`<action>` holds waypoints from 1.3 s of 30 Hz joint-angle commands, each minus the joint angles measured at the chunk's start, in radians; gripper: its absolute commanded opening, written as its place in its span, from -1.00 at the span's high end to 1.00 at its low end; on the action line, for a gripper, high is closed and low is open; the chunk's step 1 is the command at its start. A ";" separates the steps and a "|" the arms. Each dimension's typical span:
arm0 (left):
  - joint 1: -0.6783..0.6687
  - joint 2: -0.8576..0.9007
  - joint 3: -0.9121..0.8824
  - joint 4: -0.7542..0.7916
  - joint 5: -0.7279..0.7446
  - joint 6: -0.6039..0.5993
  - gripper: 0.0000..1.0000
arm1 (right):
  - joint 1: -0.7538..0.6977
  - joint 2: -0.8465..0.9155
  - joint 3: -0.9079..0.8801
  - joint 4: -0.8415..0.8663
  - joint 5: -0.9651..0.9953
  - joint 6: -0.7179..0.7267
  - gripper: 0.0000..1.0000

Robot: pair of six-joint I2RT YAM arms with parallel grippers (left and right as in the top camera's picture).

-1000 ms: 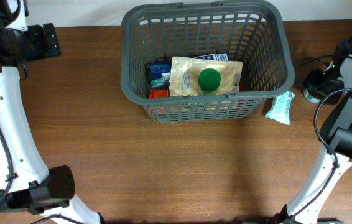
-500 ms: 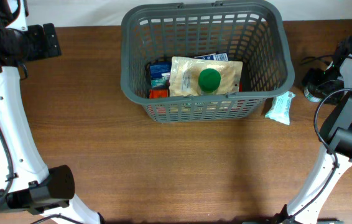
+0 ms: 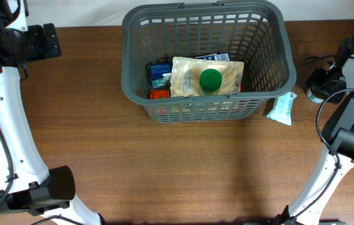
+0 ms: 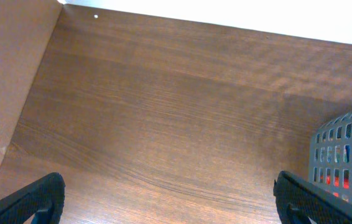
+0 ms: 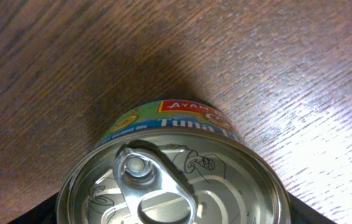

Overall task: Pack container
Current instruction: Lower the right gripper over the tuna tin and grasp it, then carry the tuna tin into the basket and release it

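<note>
The dark grey slotted basket (image 3: 127, 56) stands at the back middle of the table, and its corner shows in the left wrist view (image 4: 344, 155). It holds a beige pouch (image 3: 224, 75), a green-capped item (image 3: 211, 79) and blue and red packs. A tuna can (image 5: 176, 180) with a ring-pull lid sits between the fingers of my right gripper (image 5: 173, 214), which are still open around it at the table's far right (image 3: 318, 84). My left gripper (image 4: 170, 205) is open and empty over bare wood left of the basket (image 3: 52, 40).
A light blue soft pack (image 3: 283, 107) lies on the table just off the basket's front right corner. A black cable runs by the right arm. The table's back edge meets a white wall behind the basket.
</note>
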 commanded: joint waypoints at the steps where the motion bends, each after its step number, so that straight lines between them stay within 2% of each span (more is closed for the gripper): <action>1: 0.002 0.003 -0.004 -0.001 0.010 -0.014 -0.99 | -0.006 0.014 -0.006 0.006 0.015 0.006 -0.40; 3: 0.002 0.003 -0.004 -0.001 0.010 -0.014 -0.99 | -0.006 0.014 -0.006 0.004 0.014 0.006 -0.17; 5: 0.002 0.003 -0.004 -0.001 0.010 -0.014 -0.99 | -0.005 0.014 -0.006 0.000 0.007 0.006 -0.06; 12: 0.002 0.003 -0.004 -0.001 0.010 -0.014 -0.99 | -0.006 0.003 0.083 -0.067 -0.026 0.010 -0.07; 15: 0.002 0.003 -0.004 -0.001 0.010 -0.014 -0.99 | -0.005 -0.019 0.150 -0.098 -0.039 0.010 0.12; 18: 0.002 0.003 -0.004 -0.001 0.010 -0.014 -0.99 | -0.006 -0.049 0.214 -0.126 -0.039 0.010 0.14; 22: 0.002 0.003 -0.004 -0.001 0.010 -0.014 -0.99 | -0.005 -0.076 0.347 -0.196 -0.040 0.011 0.15; 25: 0.002 0.003 -0.004 -0.001 0.010 -0.014 -0.99 | -0.005 -0.100 0.459 -0.252 -0.079 0.010 0.28; 34: 0.002 0.003 -0.004 -0.001 0.010 -0.014 -0.99 | 0.002 -0.221 0.778 -0.439 -0.273 0.009 0.32; 39: 0.002 0.003 -0.004 -0.001 0.010 -0.014 -0.99 | 0.047 -0.313 0.893 -0.510 -0.340 0.005 0.34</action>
